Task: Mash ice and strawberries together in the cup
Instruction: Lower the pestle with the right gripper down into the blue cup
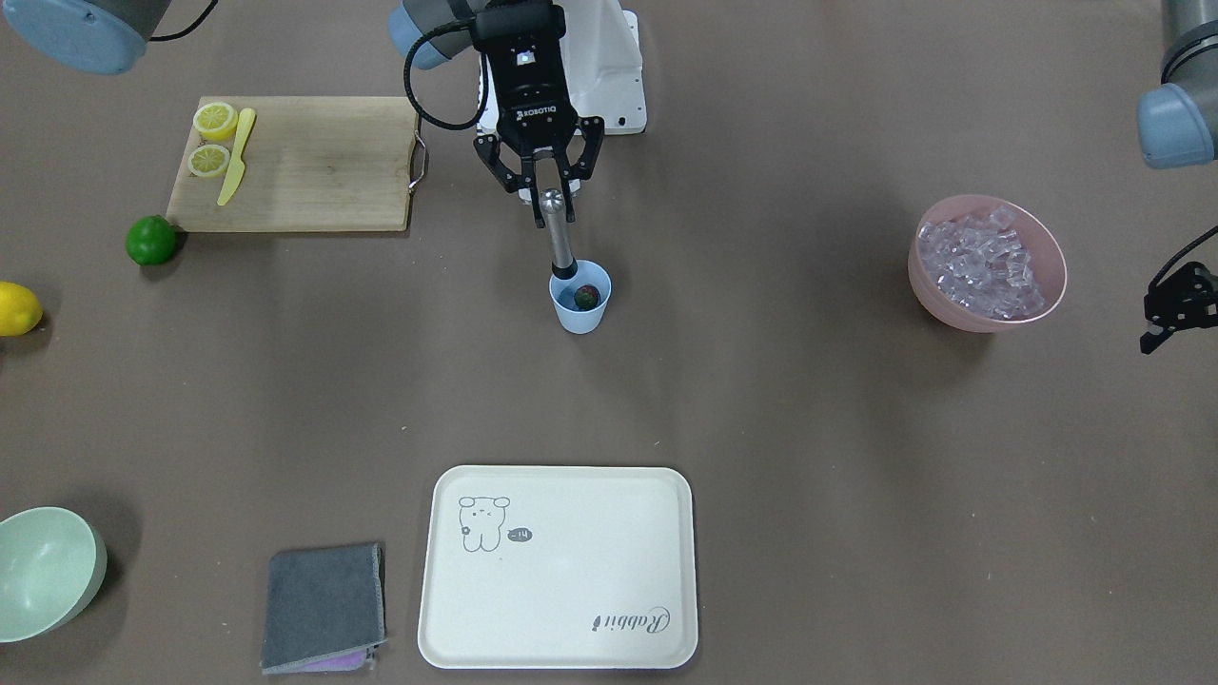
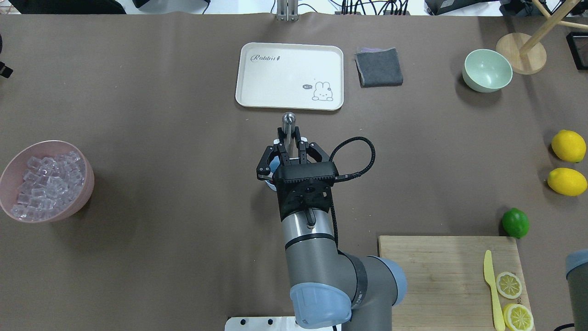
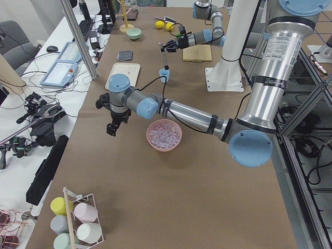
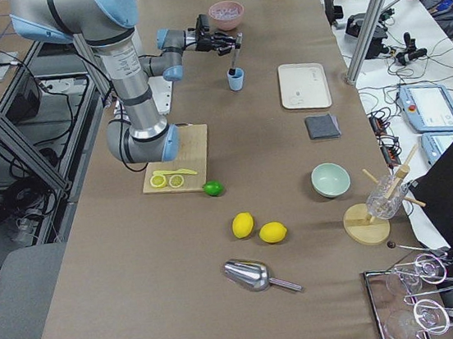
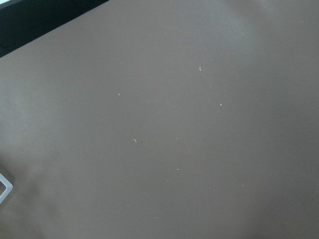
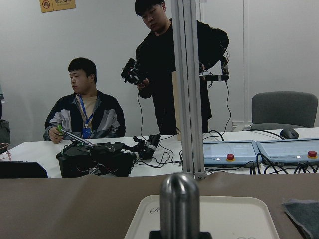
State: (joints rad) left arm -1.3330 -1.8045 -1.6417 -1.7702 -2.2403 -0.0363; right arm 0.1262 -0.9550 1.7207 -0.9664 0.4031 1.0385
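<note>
The light-blue cup (image 1: pixel 580 312) stands mid-table. A small red strawberry with a green top (image 1: pixel 587 296) lies in it. A metal masher (image 1: pixel 559 238) is held with its lower end just above the cup. My right gripper (image 1: pixel 550 185) is shut on the masher's upper part; the masher's rounded top fills the bottom of the right wrist view (image 6: pixel 179 204). In the overhead view my right gripper (image 2: pixel 290 140) hides most of the cup (image 2: pixel 273 166). The ice (image 1: pixel 985 262) fills a pink bowl (image 1: pixel 1047 249). My left gripper (image 1: pixel 1175 306) hangs beside that bowl at the view's edge; its jaws are unclear.
A cream tray (image 1: pixel 561 571) and a grey cloth (image 1: pixel 324 604) lie on the operators' side. A cutting board (image 1: pixel 314 162) holds lemon halves and a yellow knife. A lime (image 1: pixel 151 240), a lemon (image 1: pixel 17 308) and a pale green bowl (image 1: pixel 43 571) sit on my right side.
</note>
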